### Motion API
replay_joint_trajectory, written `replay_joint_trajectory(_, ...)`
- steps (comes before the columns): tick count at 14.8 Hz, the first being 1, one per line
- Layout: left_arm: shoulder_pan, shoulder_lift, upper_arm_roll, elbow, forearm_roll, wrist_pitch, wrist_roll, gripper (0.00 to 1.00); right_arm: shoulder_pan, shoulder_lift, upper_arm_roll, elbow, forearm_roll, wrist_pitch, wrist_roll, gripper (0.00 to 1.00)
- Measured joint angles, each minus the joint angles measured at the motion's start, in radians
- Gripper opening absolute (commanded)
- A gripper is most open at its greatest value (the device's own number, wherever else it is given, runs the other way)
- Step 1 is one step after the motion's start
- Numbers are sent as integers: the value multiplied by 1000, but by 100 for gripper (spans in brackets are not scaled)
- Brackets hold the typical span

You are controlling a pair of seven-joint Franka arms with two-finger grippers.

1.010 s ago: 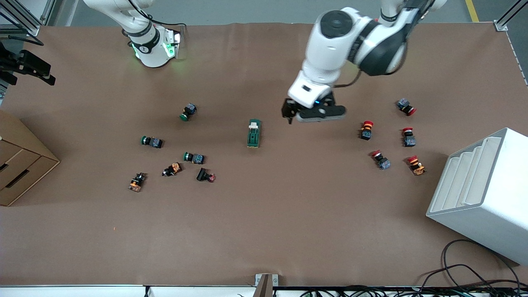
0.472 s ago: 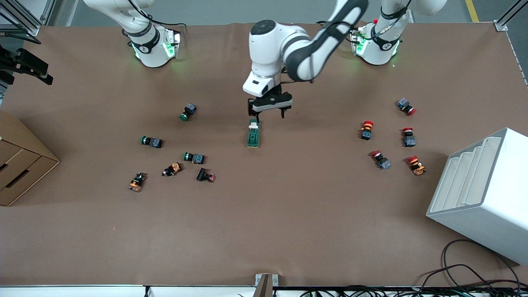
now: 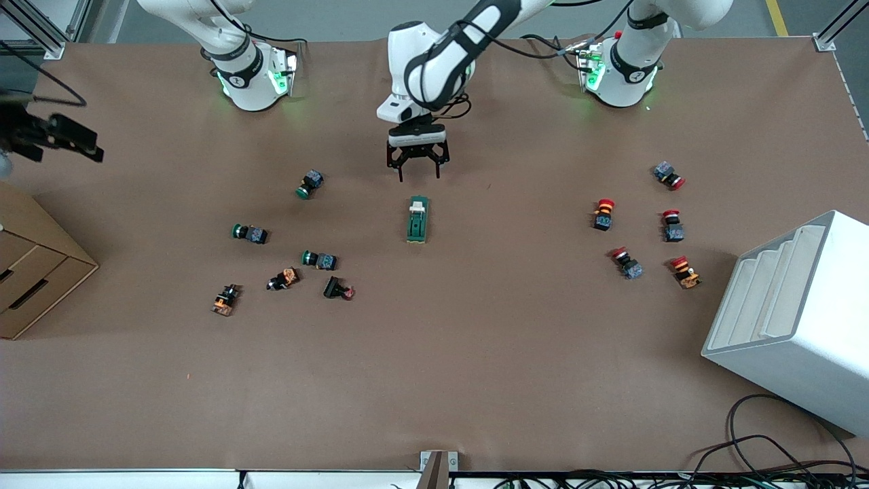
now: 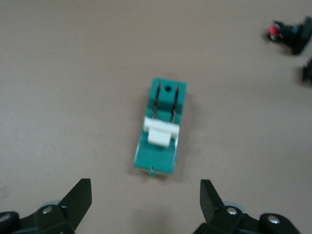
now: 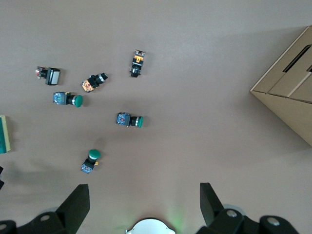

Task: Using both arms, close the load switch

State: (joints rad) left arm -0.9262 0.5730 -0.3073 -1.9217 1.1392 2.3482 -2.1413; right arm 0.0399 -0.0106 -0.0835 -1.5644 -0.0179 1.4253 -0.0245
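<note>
The load switch is a dark-green block lying flat at the middle of the table. Its white handle is at the end farther from the front camera. My left gripper is open and empty over bare table just off that handle end, not touching it. In the left wrist view the switch lies ahead of the open left gripper. My right gripper is open and empty, high over the table near the right arm's base. The switch's edge also shows in the right wrist view.
Green-capped push buttons and other small buttons lie toward the right arm's end. Red-capped buttons lie toward the left arm's end. There is a white stepped bin, a cardboard box and cables.
My left arm swung from the red-button side to the middle. Its gripper turned to line up with the switch and stands open at the handle end. The switch has not moved.
</note>
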Motion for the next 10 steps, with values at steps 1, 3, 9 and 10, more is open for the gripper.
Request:
replay_joint_trajectory(1,-7,15,0,-2,55,-2,-19,98,-2,24,-1,0,0,10,0,100)
replay_joint_trajectory(3,-13,41,1,-4,159,-24,-51,98,-7,68,-4,1,0,29,0,100)
replay_joint_trajectory(9,-33,120,1,-4,429,-138,-223,98,33,169,5,3,16,139,41,100)
replay_joint_trajectory(10,-37,132,1,-4,462,-154,-264,98,53,174,8,4,31,147,89,100)
